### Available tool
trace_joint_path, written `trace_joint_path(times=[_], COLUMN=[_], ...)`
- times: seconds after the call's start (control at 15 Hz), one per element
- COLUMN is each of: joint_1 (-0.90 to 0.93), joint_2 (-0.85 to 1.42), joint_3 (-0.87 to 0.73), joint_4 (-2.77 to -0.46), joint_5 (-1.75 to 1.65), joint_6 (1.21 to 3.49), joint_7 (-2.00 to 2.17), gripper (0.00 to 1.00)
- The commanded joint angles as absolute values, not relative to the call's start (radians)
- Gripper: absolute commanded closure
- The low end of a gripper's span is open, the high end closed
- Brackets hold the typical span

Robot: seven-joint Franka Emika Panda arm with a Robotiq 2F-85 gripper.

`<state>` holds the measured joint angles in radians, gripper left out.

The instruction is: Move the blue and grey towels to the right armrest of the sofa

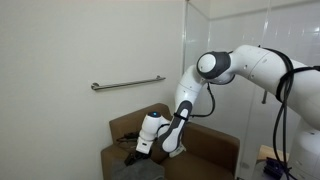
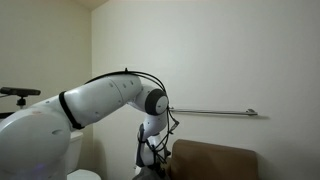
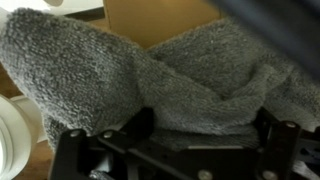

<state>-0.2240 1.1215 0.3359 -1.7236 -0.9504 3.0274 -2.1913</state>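
**A:** Where is the grey towel (image 3: pixel 150 80)?

**B:** It fills most of the wrist view. It is a thick, nubbly heap in two humps with a deep fold between them, lying right in front of the pincer (image 3: pixel 172 132).

**A:** And the pincer itself?

**B:** It is spread wide. Its dark fingers (image 3: pixel 70 150) stand far apart at the bottom corners of that view, and the towel's lower fold droops over the gap between them. I cannot tell whether the pads touch the cloth.

**A:** What is the towel lying on?

**B:** Brown sofa (image 3: pixel 160 20) shows just behind it. In both exterior views the pincer (image 1: pixel 145 148) (image 2: pixel 150 158) hangs low at one end of the sofa (image 1: pixel 215 150) (image 2: pixel 215 160), pointing down. The towel is a grey heap below it in the first.

**A:** And the arm?

**B:** The arm (image 1: pixel 235 65) (image 2: pixel 100 100) is white. It arches over from the side and bends down sharply at the elbow.

**A:** Anything else nearby?

**B:** A white rounded thing (image 3: pixel 15 125) sits at the edge of the wrist view beside the towel, though I cannot say what it is. A metal rail (image 1: pixel 128 83) (image 2: pixel 210 112) runs level along the pale wall above the sofa.
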Motion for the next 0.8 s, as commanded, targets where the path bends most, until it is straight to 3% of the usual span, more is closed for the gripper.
trace_joint_path(times=[0.0,0.2,0.73], joint_1=[-0.229,-0.181,-0.023], joint_2=[1.177,1.162,0.976], joint_3=[0.392,0.346,0.144], joint_4=[-1.679,-1.667,-1.808], joint_5=[-0.95,-0.876,-0.919], joint_6=[2.936,2.934,3.039], joint_7=[-2.308,-2.375,-2.124], gripper=[0.25,0.37,0.88])
